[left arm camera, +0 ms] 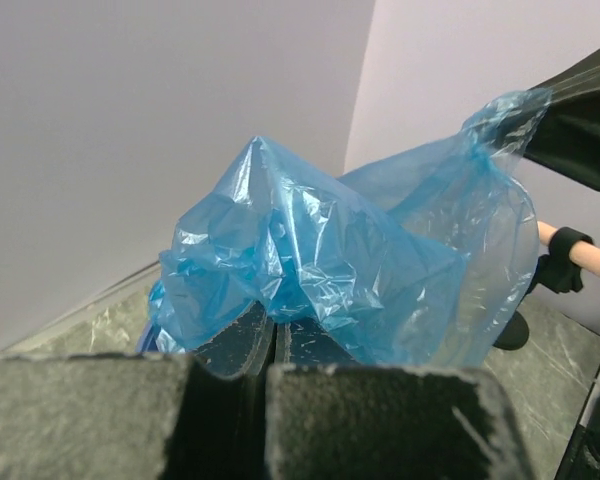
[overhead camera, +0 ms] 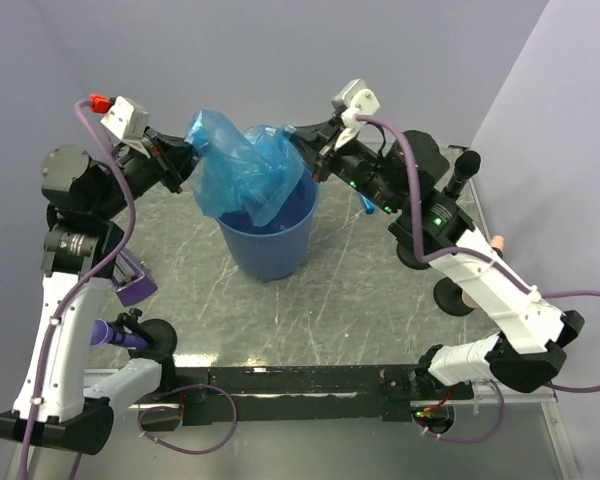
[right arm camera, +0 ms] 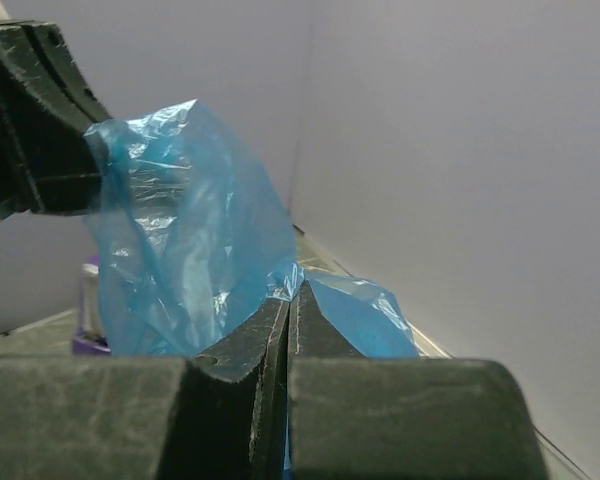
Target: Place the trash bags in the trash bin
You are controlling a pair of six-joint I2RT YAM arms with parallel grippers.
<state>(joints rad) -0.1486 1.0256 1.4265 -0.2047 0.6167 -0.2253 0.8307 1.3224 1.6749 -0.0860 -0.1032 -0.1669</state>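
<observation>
A crumpled, see-through bright blue trash bag [overhead camera: 238, 165] hangs stretched between my two grippers over the mouth of the duller blue trash bin [overhead camera: 270, 245], its lower part dipping inside the rim. My left gripper [overhead camera: 183, 160] is shut on the bag's left edge. My right gripper [overhead camera: 308, 150] is shut on its right edge. In the left wrist view the bag [left arm camera: 330, 260] fills the middle above the closed gripper [left arm camera: 270, 325]. In the right wrist view the bag [right arm camera: 180, 240] spreads from the closed gripper [right arm camera: 292, 290] to the other gripper at upper left.
The bin stands on a grey marbled table [overhead camera: 360, 290]. A purple object [overhead camera: 133, 283] lies beside the left arm. A blue item [overhead camera: 366, 204] and a black-and-pink tool [overhead camera: 480, 250] lie under the right arm. Grey walls close in at the back and sides.
</observation>
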